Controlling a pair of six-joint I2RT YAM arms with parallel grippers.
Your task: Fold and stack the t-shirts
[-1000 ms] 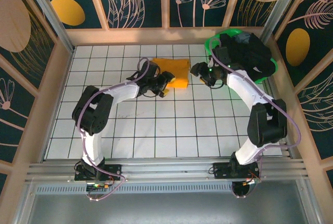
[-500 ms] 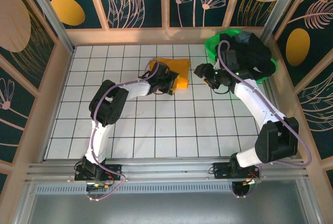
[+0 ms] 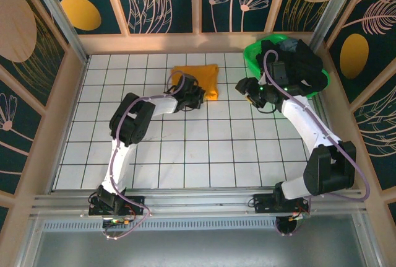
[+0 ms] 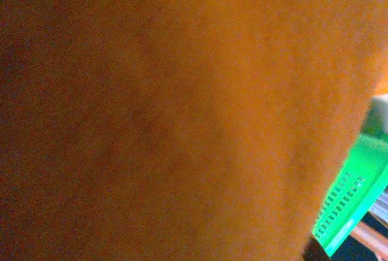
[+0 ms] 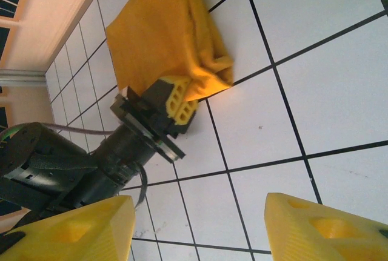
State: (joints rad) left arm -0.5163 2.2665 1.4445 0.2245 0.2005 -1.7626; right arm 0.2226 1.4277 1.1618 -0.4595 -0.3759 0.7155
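Observation:
The mustard-orange t-shirt (image 3: pixel 195 74) lies folded into a small rectangle on the white tiled table, towards the back centre. My left gripper (image 3: pixel 202 96) is shut on its near right corner; in the right wrist view its yellow fingers (image 5: pixel 179 106) pinch the hem of the shirt (image 5: pixel 160 34). Orange cloth (image 4: pixel 182 115) covers the left wrist view. My right gripper (image 3: pixel 246 91) hovers open to the right of the shirt, with nothing between its fingers (image 5: pixel 73 231). Dark t-shirts (image 3: pixel 304 62) are heaped in the basket.
The bright green plastic basket (image 3: pixel 252 53) stands at the back right corner, with my right arm reaching past it; its slotted wall (image 4: pixel 351 194) appears beside the cloth. A wooden frame (image 3: pixel 80 69) borders the tiled table (image 3: pixel 204 149).
My left gripper has shut on the orange shirt's corner and moved lower. The shirt is still a rectangle of about the same size, shifted left. My right gripper has drifted slightly right and stayed open.

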